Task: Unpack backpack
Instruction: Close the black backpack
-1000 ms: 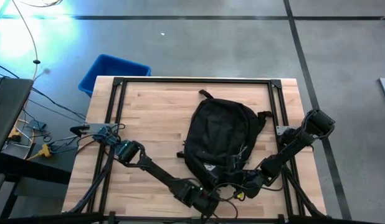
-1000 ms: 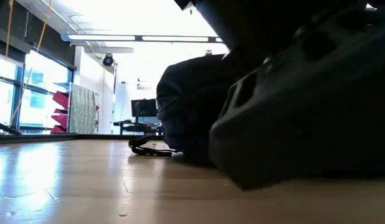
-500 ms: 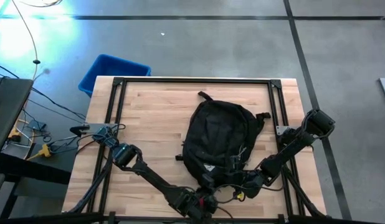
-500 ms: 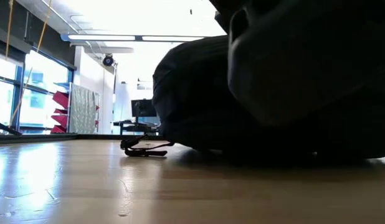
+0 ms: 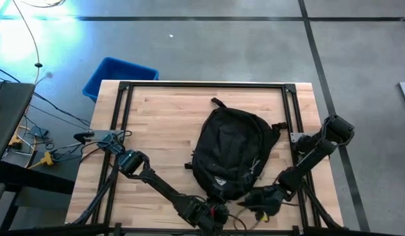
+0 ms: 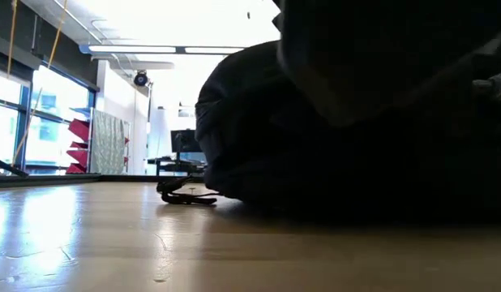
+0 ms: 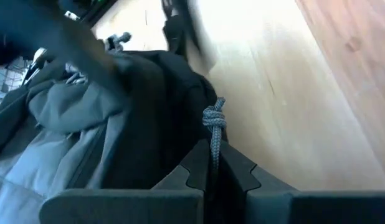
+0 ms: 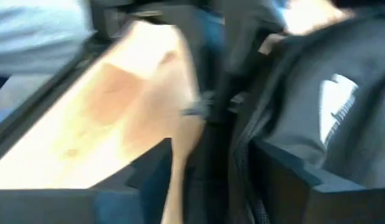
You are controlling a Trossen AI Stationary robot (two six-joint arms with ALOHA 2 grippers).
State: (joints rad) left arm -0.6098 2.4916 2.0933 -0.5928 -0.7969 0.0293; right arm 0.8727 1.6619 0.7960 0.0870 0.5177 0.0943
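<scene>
A pale wooden counter [image 5: 163, 131] stands on grey floor, a blue bin [image 5: 117, 75] past its far left corner. The backpack [image 5: 232, 154] lies right of centre. Only the left wrist view shows the left gripper [image 7: 211, 168] clamped on a knotted grey cord [image 7: 213, 124]. The right gripper [image 5: 251, 196], at the backpack's near edge, stands parted in its wrist view, holding nothing clearly.

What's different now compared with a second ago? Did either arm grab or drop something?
The right gripper has backed away from the backpack toward the table's near edge, and its jaws have opened. The left gripper stays shut on the grey knotted zipper cord at the backpack's near end. The backpack shifted slightly on the table. The blue bin has not moved.
</scene>
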